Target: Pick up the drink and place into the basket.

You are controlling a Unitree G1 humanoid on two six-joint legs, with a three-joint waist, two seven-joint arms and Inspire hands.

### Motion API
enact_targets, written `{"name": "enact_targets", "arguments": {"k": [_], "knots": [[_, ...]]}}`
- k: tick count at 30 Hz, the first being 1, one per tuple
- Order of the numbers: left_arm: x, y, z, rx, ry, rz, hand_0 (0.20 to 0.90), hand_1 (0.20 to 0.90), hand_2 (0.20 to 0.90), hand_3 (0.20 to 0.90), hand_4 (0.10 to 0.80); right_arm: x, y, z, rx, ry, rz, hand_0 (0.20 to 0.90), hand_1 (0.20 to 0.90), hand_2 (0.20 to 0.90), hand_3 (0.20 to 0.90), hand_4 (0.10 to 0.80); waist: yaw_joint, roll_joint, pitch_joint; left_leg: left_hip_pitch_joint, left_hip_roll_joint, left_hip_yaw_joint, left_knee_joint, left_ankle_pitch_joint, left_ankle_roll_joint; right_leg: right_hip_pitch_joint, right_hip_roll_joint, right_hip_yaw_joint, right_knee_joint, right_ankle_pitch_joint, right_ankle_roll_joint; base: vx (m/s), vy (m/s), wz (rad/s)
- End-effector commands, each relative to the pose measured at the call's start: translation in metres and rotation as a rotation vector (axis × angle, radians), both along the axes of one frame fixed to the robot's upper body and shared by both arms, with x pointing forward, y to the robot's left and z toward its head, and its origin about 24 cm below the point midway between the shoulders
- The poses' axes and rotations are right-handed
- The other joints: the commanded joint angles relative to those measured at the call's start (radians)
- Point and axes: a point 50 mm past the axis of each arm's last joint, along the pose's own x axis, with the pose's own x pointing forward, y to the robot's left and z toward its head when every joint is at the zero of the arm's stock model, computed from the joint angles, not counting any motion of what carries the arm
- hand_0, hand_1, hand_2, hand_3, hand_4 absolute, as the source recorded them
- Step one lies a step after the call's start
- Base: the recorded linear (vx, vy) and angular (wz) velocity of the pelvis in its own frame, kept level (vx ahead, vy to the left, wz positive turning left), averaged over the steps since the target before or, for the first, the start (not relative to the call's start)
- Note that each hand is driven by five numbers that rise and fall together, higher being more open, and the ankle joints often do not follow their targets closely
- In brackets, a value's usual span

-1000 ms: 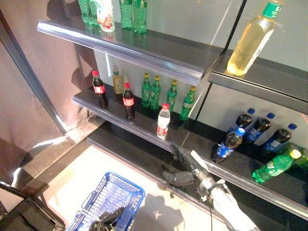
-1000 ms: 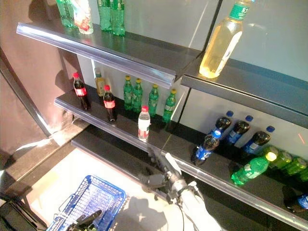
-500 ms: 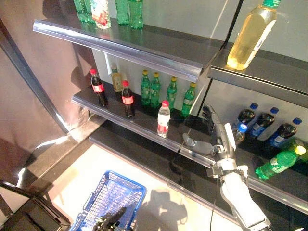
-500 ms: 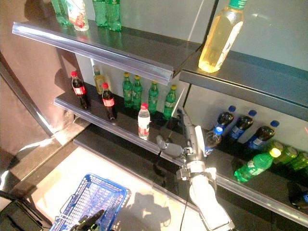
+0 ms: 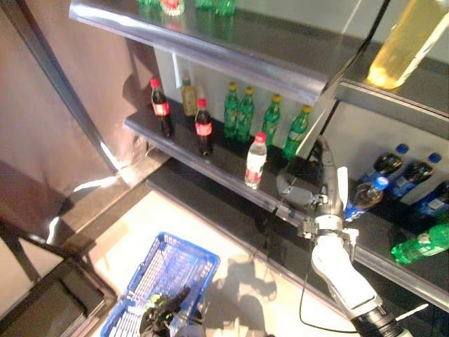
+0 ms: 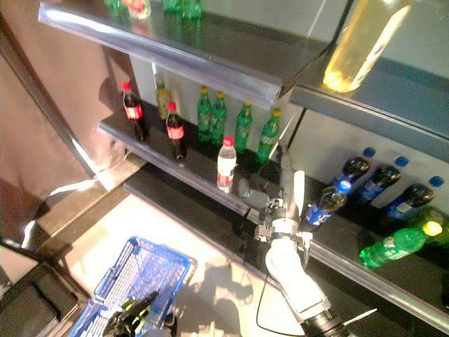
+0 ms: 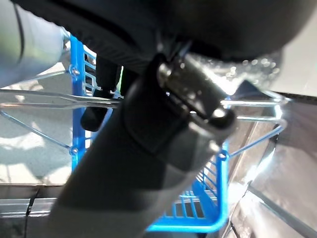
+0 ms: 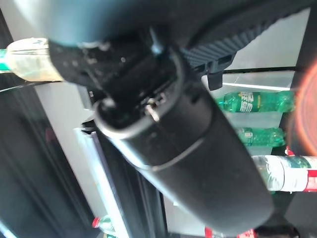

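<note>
A clear water bottle (image 5: 255, 160) with a red cap and red label stands at the front of the middle shelf (image 5: 210, 174). My right hand (image 5: 321, 200) is open at the shelf's edge just right of it, fingers roughly level and thumb (image 5: 287, 187) stretched toward the bottle without touching it. The right wrist view shows the same bottle (image 8: 282, 173) past the thumb. A blue wire basket (image 5: 167, 277) hangs low in front of the shelves. My left hand (image 5: 163, 314) is shut on its wire handle (image 7: 54, 96).
Two red-capped cola bottles (image 5: 203, 127) and several green bottles (image 5: 240, 112) stand behind the water bottle. Dark blue-capped bottles (image 5: 367, 194) and a standing green one (image 5: 423, 243) are right of my hand. A big yellow bottle (image 5: 410, 35) sits above.
The camera has shifted. My right hand has risen from below the shelf edge to shelf level and now stands closer to the water bottle, still open. The left hand keeps hold of the basket.
</note>
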Motion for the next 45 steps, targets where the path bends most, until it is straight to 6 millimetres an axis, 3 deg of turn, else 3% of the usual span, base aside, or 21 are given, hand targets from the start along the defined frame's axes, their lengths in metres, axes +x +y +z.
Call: {"name": "enact_targets", "arguments": {"k": [1,8,23,29,45], "knots": [[-0.039,-0.007,-0.011,0.036,0.141,-0.089,0.300,0.300,0.300,0.200,0.100,0.012,-0.003,0.068,0.082,-0.352,-0.111,0.900,0.900,0.900,0.900,0.800,0.034,0.014,0.033,-0.039,0.043,-0.086,0.204,-0.120,-0.019,-0.142,-0.072,-0.027,0.174,0.029,-0.031,-0.151,0.041,0.18],[0.005,-0.016,0.004,0.011,-0.016,-0.100,0.300,0.300,0.300,0.200,0.100,0.037,-0.004,0.096,0.132,-0.420,-0.246,0.900,0.900,0.900,0.900,0.800,0.049,0.029,0.145,-0.163,0.009,-0.121,0.270,-0.120,-0.004,-0.267,-0.086,-0.010,0.237,0.044,-0.037,-0.161,0.043,0.05],[0.037,-0.032,0.022,-0.041,-0.186,-0.129,0.300,0.300,0.300,0.200,0.100,0.052,-0.001,0.123,0.132,-0.440,-0.235,0.900,0.900,0.900,0.900,0.800,0.073,0.053,0.253,-0.255,-0.021,-0.139,0.316,-0.103,0.011,-0.342,-0.096,-0.013,0.289,0.047,-0.042,-0.046,0.023,0.02],[0.042,-0.032,0.024,-0.035,-0.191,-0.124,0.300,0.300,0.300,0.200,0.100,0.057,-0.002,0.130,0.182,-0.450,-0.251,0.900,0.900,0.900,0.900,0.800,0.086,0.060,0.286,-0.272,-0.027,-0.141,0.331,-0.102,0.016,-0.347,-0.102,-0.019,0.296,0.048,-0.044,0.000,0.000,0.00],[0.038,-0.018,0.022,-0.011,-0.141,-0.118,0.300,0.300,0.300,0.200,0.100,0.076,-0.018,0.188,0.278,-0.529,-0.312,0.900,0.900,0.900,0.900,0.800,0.135,0.065,0.298,-0.387,-0.039,-0.135,0.355,-0.101,0.034,-0.426,-0.104,-0.025,0.280,0.069,-0.038,-0.002,0.012,0.01]]}}
